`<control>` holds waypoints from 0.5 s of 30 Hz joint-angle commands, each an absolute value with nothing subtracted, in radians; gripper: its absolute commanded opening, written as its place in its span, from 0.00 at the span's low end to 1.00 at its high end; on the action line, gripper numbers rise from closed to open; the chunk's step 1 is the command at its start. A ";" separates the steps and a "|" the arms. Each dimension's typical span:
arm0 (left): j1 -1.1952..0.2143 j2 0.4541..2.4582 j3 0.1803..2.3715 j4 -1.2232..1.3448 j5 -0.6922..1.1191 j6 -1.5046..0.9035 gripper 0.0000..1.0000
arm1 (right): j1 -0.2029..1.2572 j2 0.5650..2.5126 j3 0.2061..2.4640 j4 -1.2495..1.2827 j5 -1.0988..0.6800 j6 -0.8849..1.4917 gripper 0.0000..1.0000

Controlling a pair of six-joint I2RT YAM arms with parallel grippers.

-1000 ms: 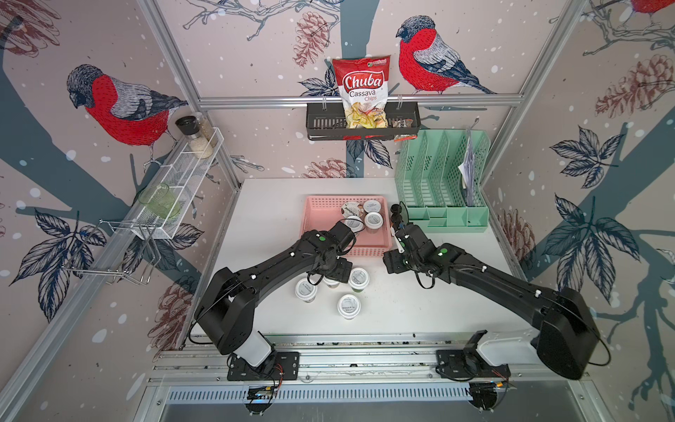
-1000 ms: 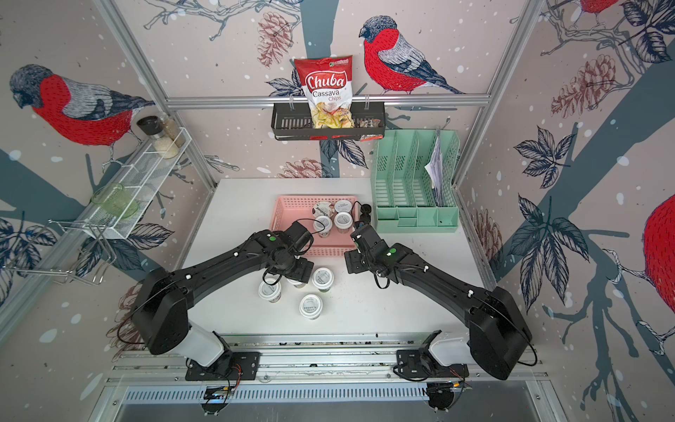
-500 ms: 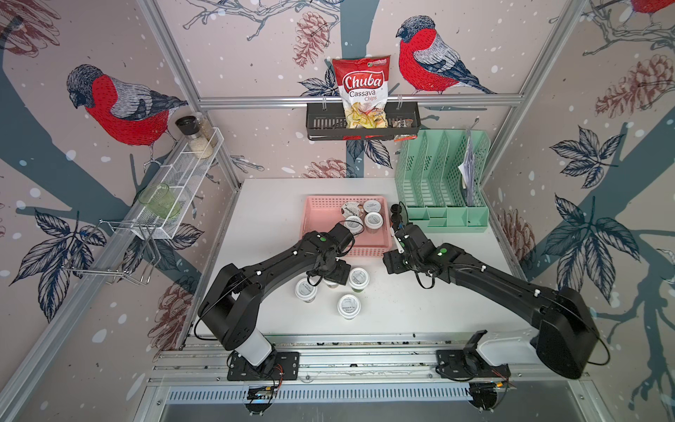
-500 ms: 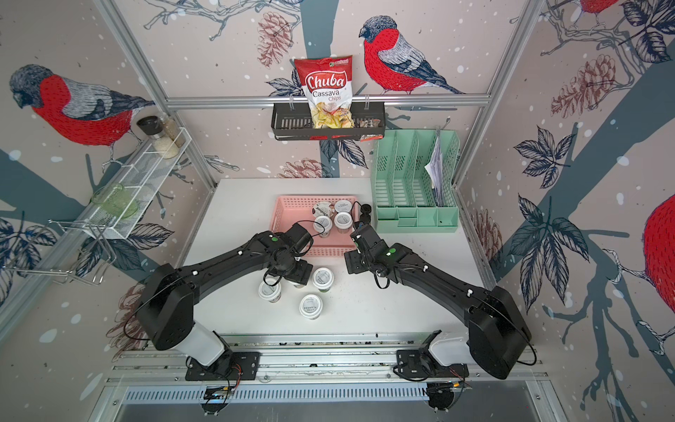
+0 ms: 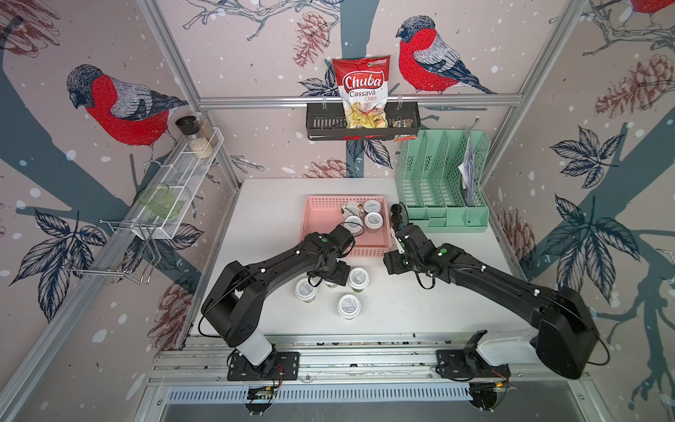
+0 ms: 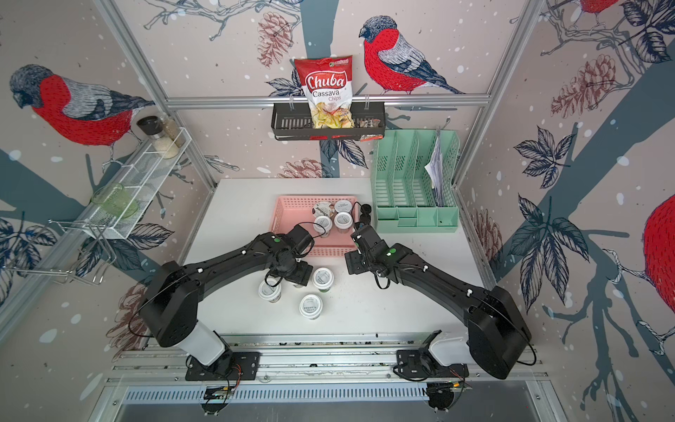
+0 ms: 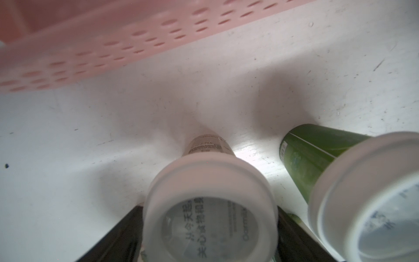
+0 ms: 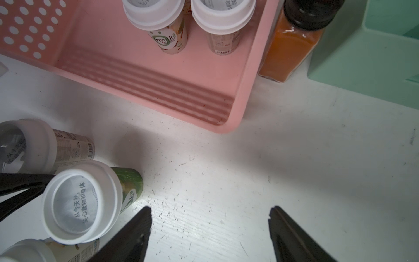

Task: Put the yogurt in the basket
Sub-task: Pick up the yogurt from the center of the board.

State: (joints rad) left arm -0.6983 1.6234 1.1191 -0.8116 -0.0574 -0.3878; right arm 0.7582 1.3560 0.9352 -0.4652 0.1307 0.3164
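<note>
Left gripper (image 7: 209, 211) looks clamped on one yogurt cup (image 7: 210, 179), fingers (image 7: 118, 233) hugging its sides, though blurred. Cup upright, lid up, long axis vertical, on the table (image 7: 68, 147) just before the basket (image 7: 113, 45). Four more cups (image 5: 373, 220) sit inside it. Right gripper (image 8: 210, 211) jaws apart above the table.

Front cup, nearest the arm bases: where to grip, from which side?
Likely the front cup, on the body just under the lid, from above. It stands upright, clear all round, and the lid overhangs the body, so jaws should catch beneath.
</note>
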 commanded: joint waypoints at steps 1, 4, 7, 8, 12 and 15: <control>-0.696 1.629 1.116 -0.805 -0.074 -0.378 0.87 | 0.756 1.357 0.934 -0.449 0.127 0.310 0.84; -0.695 1.629 1.114 -0.801 -0.074 -0.378 0.86 | 0.756 1.355 0.933 -0.449 0.126 0.310 0.84; -0.695 1.629 1.114 -0.801 -0.074 -0.378 0.84 | 0.755 1.356 0.932 -0.449 0.126 0.309 0.84; -0.695 1.628 1.114 -0.802 -0.075 -0.378 0.83 | 0.753 1.359 0.931 -0.448 0.127 0.307 0.84; -0.695 1.623 1.117 -0.810 -0.083 -0.379 0.81 | 0.753 1.361 0.931 -0.447 0.124 0.305 0.84; -0.693 1.620 1.121 -0.816 -0.088 -0.375 0.80 | 0.751 1.363 0.931 -0.446 0.125 0.305 0.84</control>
State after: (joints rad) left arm -0.6964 1.6264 1.1149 -0.8005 -0.0757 -0.3855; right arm 0.7517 1.3602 0.9325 -0.4648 0.1280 0.3138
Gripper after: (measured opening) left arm 0.808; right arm 0.840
